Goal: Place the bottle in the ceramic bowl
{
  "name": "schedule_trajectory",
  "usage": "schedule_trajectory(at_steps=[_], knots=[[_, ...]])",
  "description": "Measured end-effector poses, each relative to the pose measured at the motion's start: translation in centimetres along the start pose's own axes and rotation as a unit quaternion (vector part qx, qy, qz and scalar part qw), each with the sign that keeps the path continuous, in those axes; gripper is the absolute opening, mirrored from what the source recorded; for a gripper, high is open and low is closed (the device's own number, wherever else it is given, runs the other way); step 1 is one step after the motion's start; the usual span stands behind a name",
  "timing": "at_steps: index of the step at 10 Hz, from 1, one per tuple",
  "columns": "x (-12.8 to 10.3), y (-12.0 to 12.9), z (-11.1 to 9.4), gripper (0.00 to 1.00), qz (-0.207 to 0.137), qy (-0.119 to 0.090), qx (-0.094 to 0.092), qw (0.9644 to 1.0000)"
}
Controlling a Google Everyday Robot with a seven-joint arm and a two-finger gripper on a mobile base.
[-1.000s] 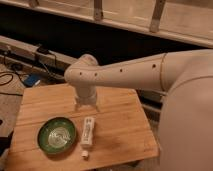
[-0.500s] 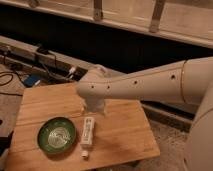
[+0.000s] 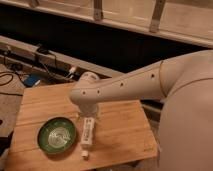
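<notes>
The bottle is slim and white with a faint greenish label. It lies on the wooden table with its small cap pointing toward the front edge. The ceramic bowl is round, green and glazed, and sits just left of the bottle with nothing in it. My arm reaches in from the right. My gripper hangs down from the wrist right over the bottle's far end. The wrist hides all but the fingertips.
The table's front edge runs close below the bottle's cap. Cables and a blue object lie on the floor at the left. A dark wall and a rail run behind the table. My white body fills the right side.
My arm has swung forward and down, and the wrist now stands right over the bottle's far end. The bottle and the bowl have not moved.
</notes>
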Motion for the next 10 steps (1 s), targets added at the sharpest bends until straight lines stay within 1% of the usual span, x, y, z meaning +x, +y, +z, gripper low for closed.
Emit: schedule_trajectory(at_steps=[4,6,8,10], knots=[[-0.1,-0.2,0.0,0.65,0.001,-0.001,0.001,1.0000],[-0.1,-0.3,0.3,0.65,0.004,0.005,0.000,1.0000],[-0.4,-2.0,2.6,0.65,0.020,0.021,-0.002,0.9996],[-0.3,-2.9,4.5,0.65,0.028,0.033,-0.006,0.9990]])
